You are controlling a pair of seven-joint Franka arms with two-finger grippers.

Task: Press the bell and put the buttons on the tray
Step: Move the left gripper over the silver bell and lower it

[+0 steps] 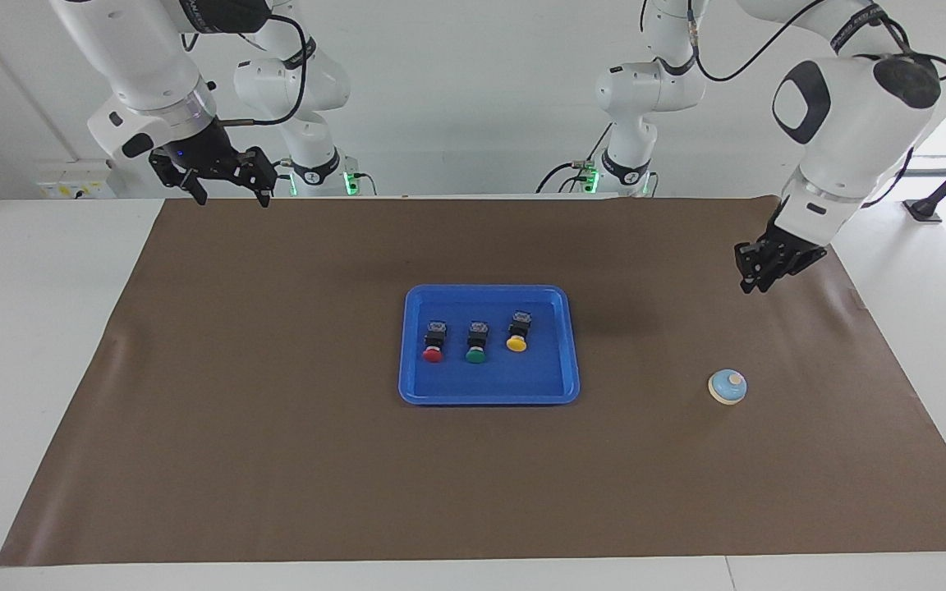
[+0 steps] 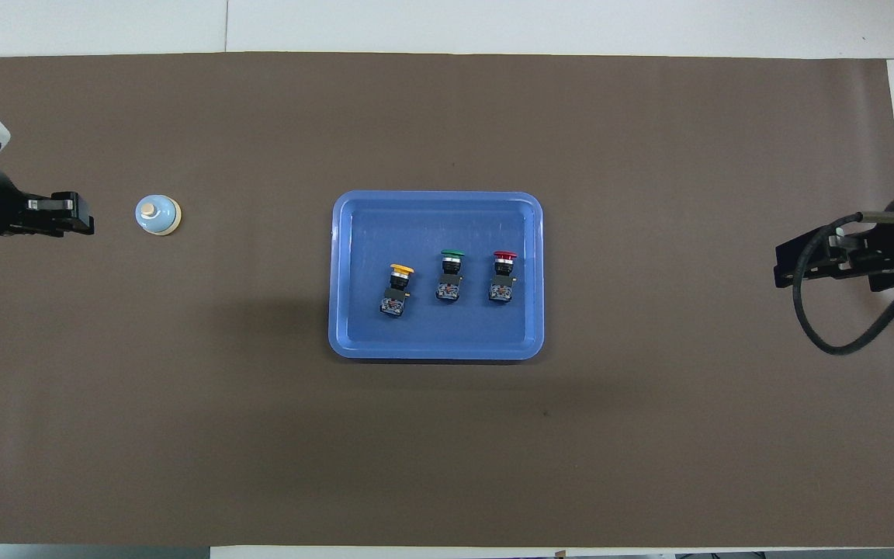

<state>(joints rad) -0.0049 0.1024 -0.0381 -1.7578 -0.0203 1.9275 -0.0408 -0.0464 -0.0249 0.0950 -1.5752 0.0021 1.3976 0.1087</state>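
Brown mat (image 1: 276, 460) covers most of the work surface and carries every item.

Tray (image 1: 415, 386): sits flat near the mat's centre, within reach of both arms. It holds all three buttons, lying on their sides in a row, caps pointing away from the robots: red button (image 1: 433, 342) toward the right arm's end, green button (image 1: 477, 342) in the middle, yellow button (image 1: 519, 332) toward the left arm's end. The placement step therefore appears complete.

Bell (image 1: 727, 387): stands upright on the mat, well apart from the tray, toward the left arm's end.

Left gripper (image 1: 756, 267): raised over the mat near the bell, fingers drawn together and empty, a posture suited to pressing the knob.

Right gripper (image 1: 227, 185): waits high at the right arm's end, fingers spread apart, empty.

View comparison: the facing view shows the left gripper's height above the mat; the overhead view shows it level with the bell, just beside it.
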